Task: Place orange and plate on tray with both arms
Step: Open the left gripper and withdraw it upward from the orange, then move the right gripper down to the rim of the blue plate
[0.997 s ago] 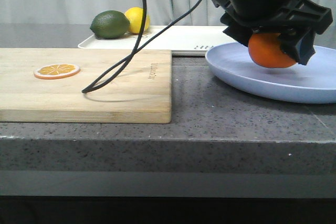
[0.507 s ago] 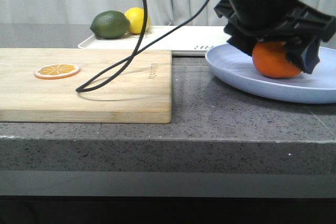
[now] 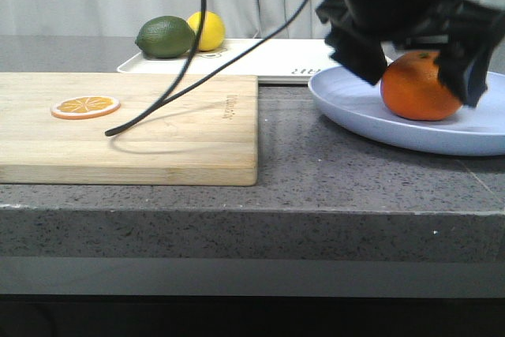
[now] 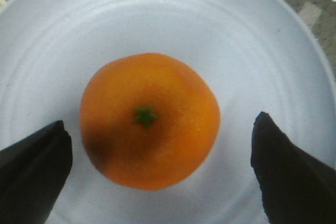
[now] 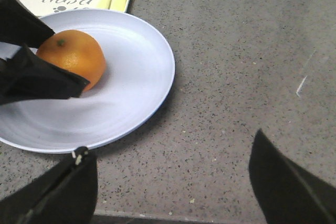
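Right over the plate (image 3: 410, 120), the left gripper (image 3: 414, 49) has let go: a second ago it was clamped around the orange (image 3: 420, 87) and carrying it down, half a second ago the fruit was just touching down, and now the fingers are spread wide and the hand has lifted a bit. In the left wrist view you can see both fingertips (image 4: 34, 166) standing clear of the orange (image 4: 149, 120) on either side, with plate showing in the gaps, stem dimple facing up.

So the orange now sits on the plate on its own, roughly in the middle of it. Looks settled, not rolling as far as I can tell.

The right gripper (image 5: 170, 187) is open too, holding nothing, hanging over the bare counter (image 5: 236, 77) just beside the plate's (image 5: 131, 82) rim on the side away from the tray.

The tray (image 3: 260, 61) is right behind the plate, with the plate's far edge at or slightly over its rim. On the tray's far end from the plate sit an avocado (image 3: 165, 36) and a lemon (image 3: 207, 30). The cutting board (image 3: 126, 128) with an orange slice (image 3: 85, 106) is off to the plate's left.

My read: step one is done, orange is loaded. What's left is getting the plate, fruit and all, onto the tray, probably one gripper on each side of the rim. A round fruit on a smooth plate could roll if it tilts.
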Robot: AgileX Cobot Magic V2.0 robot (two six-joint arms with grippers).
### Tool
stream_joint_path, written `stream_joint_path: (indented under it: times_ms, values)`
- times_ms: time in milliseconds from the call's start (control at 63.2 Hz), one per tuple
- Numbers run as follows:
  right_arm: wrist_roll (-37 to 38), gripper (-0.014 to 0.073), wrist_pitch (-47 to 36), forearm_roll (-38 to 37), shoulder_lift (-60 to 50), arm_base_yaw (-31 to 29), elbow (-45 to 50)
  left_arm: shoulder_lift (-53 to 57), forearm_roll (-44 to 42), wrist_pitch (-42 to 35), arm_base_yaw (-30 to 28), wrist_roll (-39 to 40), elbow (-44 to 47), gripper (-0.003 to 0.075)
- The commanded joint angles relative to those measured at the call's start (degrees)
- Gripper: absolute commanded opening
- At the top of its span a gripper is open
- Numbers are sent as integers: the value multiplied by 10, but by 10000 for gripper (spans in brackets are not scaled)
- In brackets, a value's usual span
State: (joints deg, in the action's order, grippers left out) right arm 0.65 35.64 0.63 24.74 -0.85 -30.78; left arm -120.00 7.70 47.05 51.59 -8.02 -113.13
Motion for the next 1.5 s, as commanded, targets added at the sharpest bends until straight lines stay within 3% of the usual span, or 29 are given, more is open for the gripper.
stream_joint_path:
  times_ms: [0,237,665,997,1251,1488]
  values:
    - [-7,596,-37,1,9,-4,-20,93,13,-6,4,11,-20,673]
    - [-7,596,-36,1,9,-4,-20,222,4,13,-8,11,38,673]
    - [-7,596,-24,1,9,-4,-20,517,-8,-75,-104,11,367,673]
    - [-7,596,-20,1,9,-4,-20,719,-11,-81,-219,14,572,673]
    - [6,596,19,1,36,-4,-21,806,-11,-84,-238,14,648,673]
    - [25,595,73,1,153,-4,-84,811,-11,-91,-238,14,653,673]
